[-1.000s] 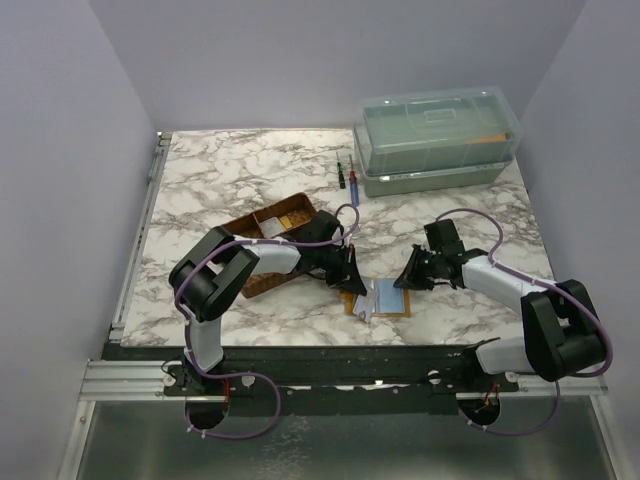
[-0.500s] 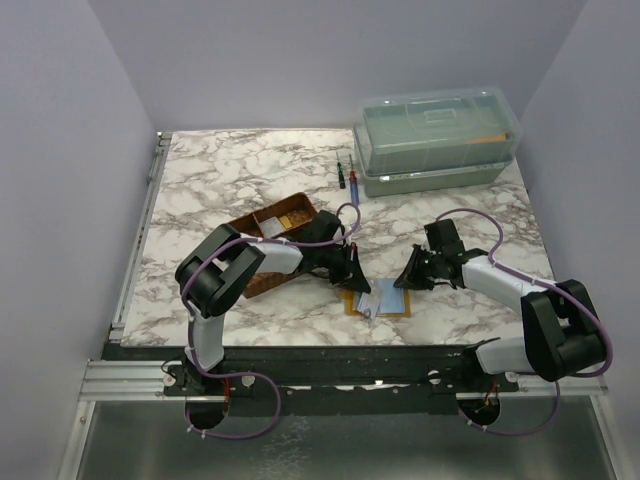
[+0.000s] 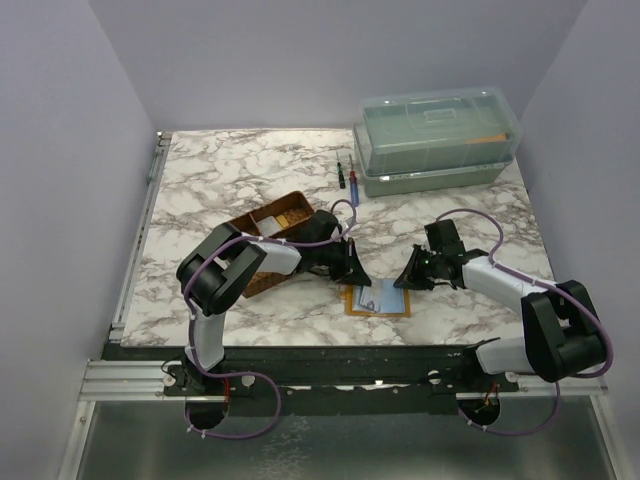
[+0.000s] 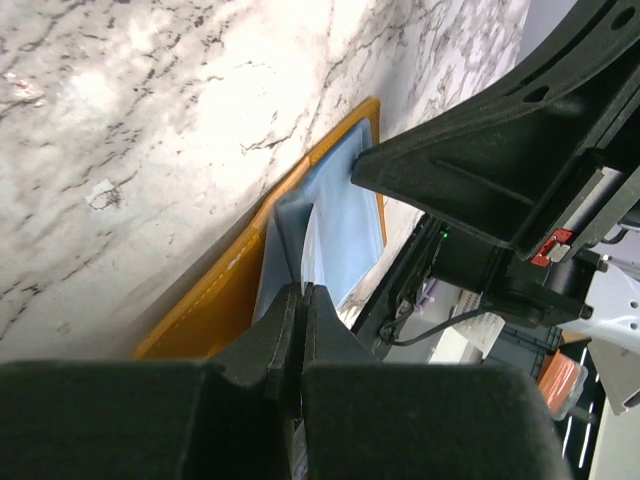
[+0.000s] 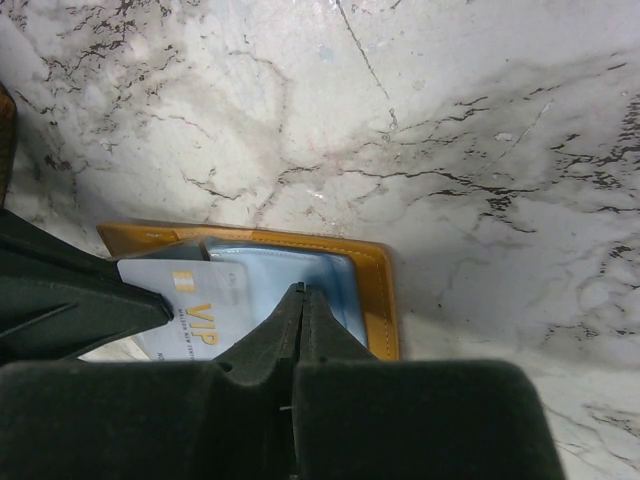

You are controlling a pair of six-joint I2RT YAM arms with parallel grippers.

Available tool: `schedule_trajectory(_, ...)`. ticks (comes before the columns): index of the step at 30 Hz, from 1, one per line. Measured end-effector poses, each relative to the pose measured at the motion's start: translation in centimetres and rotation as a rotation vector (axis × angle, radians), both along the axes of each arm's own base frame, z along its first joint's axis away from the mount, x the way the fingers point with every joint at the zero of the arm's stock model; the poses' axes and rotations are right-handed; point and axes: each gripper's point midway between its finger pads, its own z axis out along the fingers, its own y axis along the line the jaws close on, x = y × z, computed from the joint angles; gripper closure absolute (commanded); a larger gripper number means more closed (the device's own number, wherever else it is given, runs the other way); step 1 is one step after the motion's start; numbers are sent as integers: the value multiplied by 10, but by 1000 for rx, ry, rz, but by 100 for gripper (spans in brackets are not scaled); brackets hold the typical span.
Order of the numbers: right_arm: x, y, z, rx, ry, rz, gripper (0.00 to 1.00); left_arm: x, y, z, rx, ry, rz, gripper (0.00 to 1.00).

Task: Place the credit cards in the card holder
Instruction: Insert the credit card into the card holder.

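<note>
The card holder lies open near the front middle of the table, its orange rim around a pale blue inner face. A whitish credit card marked VIP lies over the left part of that face. My left gripper is shut on the card's edge at the holder's left side; its jaws are pressed together. My right gripper is shut, its tips resting on the blue face at the holder's right side. No other cards show.
A brown compartment tray sits behind and partly beneath my left arm. A clear lidded green box stands at the back right. Two small screwdrivers lie to the left of it. The right gripper's body looms close in the left wrist view.
The card, which stuck out tilted past the holder's front edge, now lies flatter over the blue face. My left gripper has shifted slightly away from me. The right gripper has stayed put.
</note>
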Motion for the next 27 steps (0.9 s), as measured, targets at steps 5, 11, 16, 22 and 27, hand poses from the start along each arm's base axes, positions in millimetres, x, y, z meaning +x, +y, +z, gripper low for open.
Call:
schedule_trajectory(5,0,0,0,3,-7,-1,99,3,1,-4,-5,-7,39,100)
schedule_trajectory(11,-1,1,0,13,-8,-8,99,4,2,-6,-19,-9,67,100)
schedule_trajectory(16,-2,1,1,19,-10,-17,93,3,2,-8,-22,-17,92,100)
schedule_trajectory(22,-7,-6,4,-9,1,-42,76,2,-1,-7,-11,-49,128,100)
schedule_trajectory(27,-14,-14,12,-37,2,-63,75,4,-5,-6,-8,-75,150,100)
